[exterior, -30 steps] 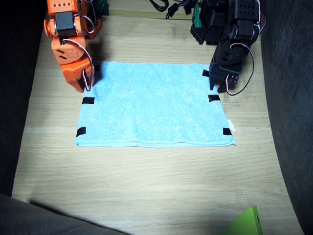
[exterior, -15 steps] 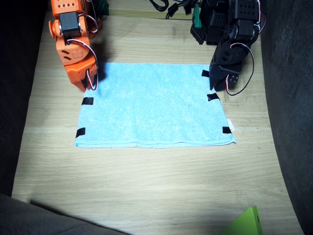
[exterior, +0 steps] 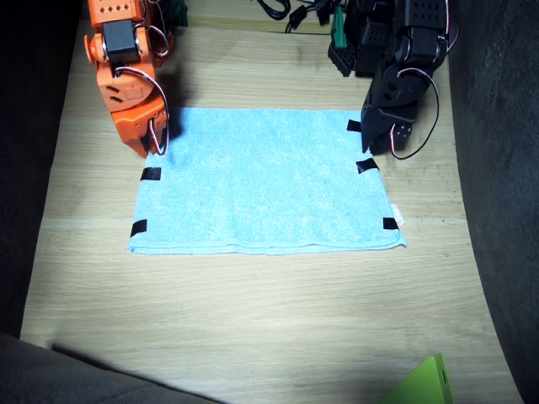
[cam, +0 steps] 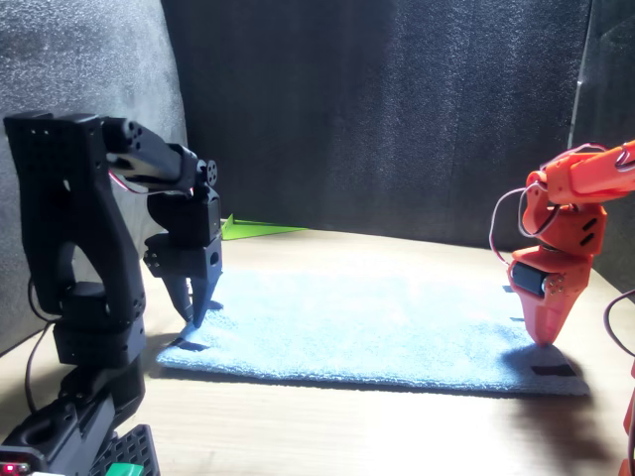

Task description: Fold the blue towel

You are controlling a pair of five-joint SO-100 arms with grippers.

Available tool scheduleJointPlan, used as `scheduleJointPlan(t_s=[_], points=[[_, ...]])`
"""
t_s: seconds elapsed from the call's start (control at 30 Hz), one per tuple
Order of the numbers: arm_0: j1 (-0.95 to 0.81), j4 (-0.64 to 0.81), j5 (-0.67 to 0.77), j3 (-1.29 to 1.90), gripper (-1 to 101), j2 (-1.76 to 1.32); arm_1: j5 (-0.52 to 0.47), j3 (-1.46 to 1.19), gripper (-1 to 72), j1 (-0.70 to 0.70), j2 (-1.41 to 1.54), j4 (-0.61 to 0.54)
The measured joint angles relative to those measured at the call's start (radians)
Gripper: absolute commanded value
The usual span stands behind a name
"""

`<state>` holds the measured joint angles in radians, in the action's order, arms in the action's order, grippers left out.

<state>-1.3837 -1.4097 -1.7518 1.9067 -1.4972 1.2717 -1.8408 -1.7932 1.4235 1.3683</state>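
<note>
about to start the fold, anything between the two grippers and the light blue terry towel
Nothing visible. The orange right gripper and black left gripper are both down at the far corners of the light blue terry towel, which lies flat.

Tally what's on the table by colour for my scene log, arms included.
Light blue: 1, the blue towel, lying flat
Orange: 1, the right arm, right gripper at the towel's far corner
Black: 1, the left arm, left gripper at the opposite far corner
Green: 1, a green sheet corner
Total: 4
</note>
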Motion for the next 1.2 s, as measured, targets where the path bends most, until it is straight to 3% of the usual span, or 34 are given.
scheduleJointPlan(t_s=[0.4, 1.2], points=[[0.020, -0.097, 0.008, -0.103, 0, -0.055, 0.048, 0.198, 0.1, -0.035, 0.081, 0.149], [0.278, -0.219, 0.087, -0.374, 0, 0.083, 0.063, 0.601, 0.1, -0.362, -0.100, 0.367]])
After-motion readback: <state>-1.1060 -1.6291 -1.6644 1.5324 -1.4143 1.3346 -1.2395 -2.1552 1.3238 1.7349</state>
